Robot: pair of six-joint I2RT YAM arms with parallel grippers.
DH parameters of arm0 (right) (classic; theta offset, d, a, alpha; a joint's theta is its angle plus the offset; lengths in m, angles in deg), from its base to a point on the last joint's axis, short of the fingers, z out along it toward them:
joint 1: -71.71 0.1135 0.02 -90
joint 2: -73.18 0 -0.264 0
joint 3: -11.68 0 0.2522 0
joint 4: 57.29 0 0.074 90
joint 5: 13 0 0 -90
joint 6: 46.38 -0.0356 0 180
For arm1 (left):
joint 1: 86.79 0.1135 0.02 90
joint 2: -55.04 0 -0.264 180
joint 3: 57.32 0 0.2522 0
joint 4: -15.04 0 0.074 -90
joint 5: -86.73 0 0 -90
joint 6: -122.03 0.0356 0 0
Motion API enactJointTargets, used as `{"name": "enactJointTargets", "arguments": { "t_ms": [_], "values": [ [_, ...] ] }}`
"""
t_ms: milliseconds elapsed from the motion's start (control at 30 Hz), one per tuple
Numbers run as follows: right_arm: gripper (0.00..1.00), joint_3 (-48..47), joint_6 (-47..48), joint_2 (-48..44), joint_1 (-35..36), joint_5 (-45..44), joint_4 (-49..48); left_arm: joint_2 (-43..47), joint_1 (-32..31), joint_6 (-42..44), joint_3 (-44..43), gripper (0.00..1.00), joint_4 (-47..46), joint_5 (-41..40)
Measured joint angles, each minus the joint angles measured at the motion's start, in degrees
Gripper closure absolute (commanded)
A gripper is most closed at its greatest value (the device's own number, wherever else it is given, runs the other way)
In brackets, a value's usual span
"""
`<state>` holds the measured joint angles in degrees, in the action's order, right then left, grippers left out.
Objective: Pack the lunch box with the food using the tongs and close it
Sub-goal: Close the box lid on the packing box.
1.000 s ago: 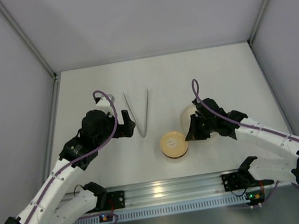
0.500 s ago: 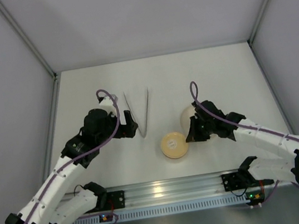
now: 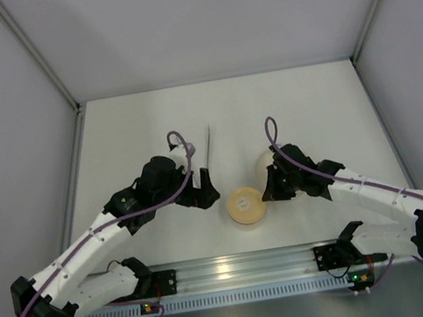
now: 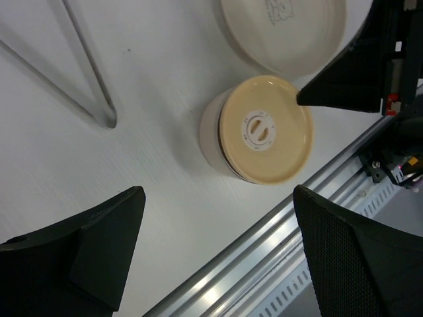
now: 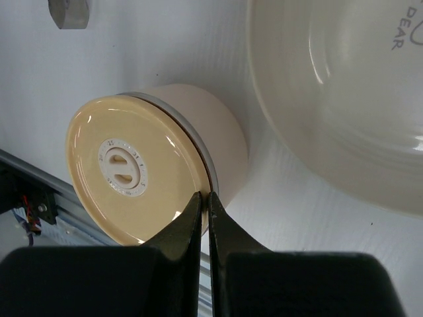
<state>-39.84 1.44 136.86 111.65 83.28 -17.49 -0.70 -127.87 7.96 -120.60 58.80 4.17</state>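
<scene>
My right gripper [image 5: 203,198] is pinched shut on the edge of the lid [image 5: 125,172] that sits on the lunch box [image 5: 218,125]. My left gripper [image 4: 218,198] is spread wide and empty, with the tongs [image 4: 100,91] lying just beyond it. They look thin, stiff and slippery, so I'd grip mid-arm. All three views show the contact with the lid; no food shows in any view.

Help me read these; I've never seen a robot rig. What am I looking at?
Two white robot arms are bolted at a table's near edge. One picture looks down from above; the other two come from a camera on each wrist. On the table lie metal tongs, a cream plate and a small round lunch box with its tan lid on. The left gripper is open near the tongs, holding nothing. The right gripper is shut, its tips gripping the lid's rim.
</scene>
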Motion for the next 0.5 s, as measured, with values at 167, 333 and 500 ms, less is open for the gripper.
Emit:
{"name": "enactJointTargets", "arguments": {
  "t_ms": [167, 333, 500],
  "values": [
    [1.00, 0.02, 0.04, 0.68, 0.35, -0.66, -0.17, -3.28, -10.10, -2.73, -0.55, 0.04, 0.15, -4.24],
    [1.00, 0.02, 0.09, 0.68, 0.46, -0.85, -0.22, -7.76, -16.09, -6.38, -0.79, 0.08, 0.63, -10.51],
    [1.00, 0.02, 0.09, 0.68, 0.52, -0.96, -0.22, -9.86, -17.03, -9.46, -0.35, 0.11, 0.68, -15.17]
  ]
}}
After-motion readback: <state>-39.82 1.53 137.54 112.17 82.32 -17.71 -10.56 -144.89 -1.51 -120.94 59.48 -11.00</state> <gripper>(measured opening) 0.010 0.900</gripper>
